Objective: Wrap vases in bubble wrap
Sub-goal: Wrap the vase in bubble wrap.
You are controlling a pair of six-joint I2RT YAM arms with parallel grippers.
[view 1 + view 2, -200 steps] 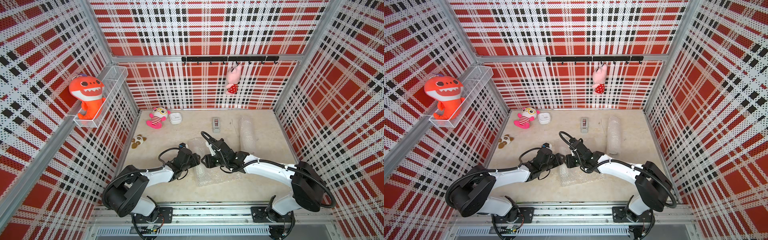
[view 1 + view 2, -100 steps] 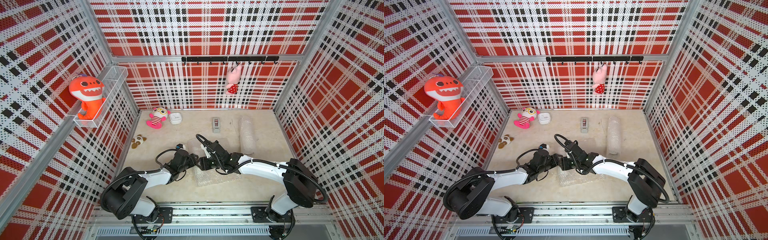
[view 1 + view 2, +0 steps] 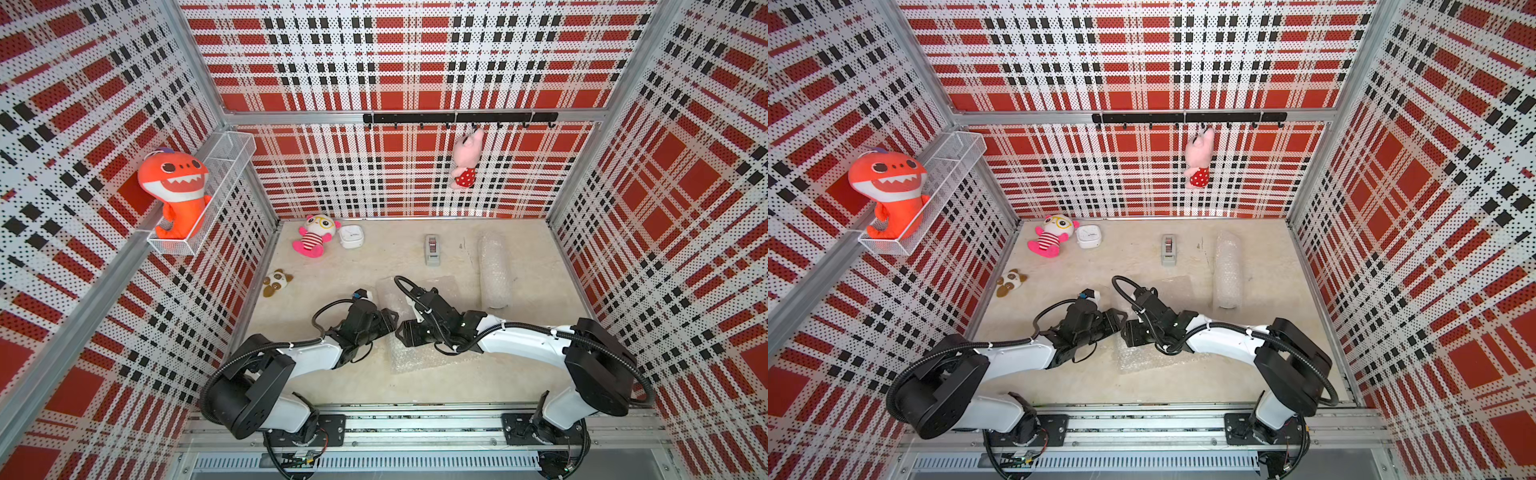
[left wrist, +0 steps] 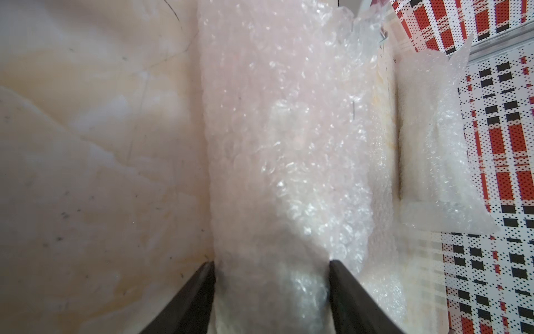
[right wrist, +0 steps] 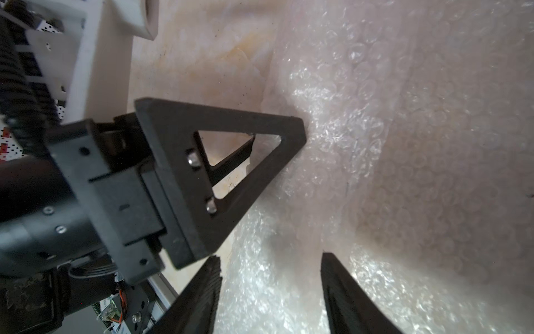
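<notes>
While the left gripper (image 4: 271,262) pinches one end of the bundle (image 4: 274,138) near the middle of the table, the right gripper (image 5: 269,256) faces it with jaws spread over bubble wrap (image 3: 415,355), holding nothing that I can see. No bare vase shows; I judge that one lies inside the bundle. To roll well, make the pinch gentle and steady, take the loose flap close by, and turn evenly so the wrap sits snug. Beyond, a finished roll (image 3: 494,270) lies near a tape dispenser (image 3: 432,249). The table (image 3: 457,386) is pale and marbled; toys (image 3: 311,237) sit at the back, under red plaid perforated walls (image 3: 415,62).
</notes>
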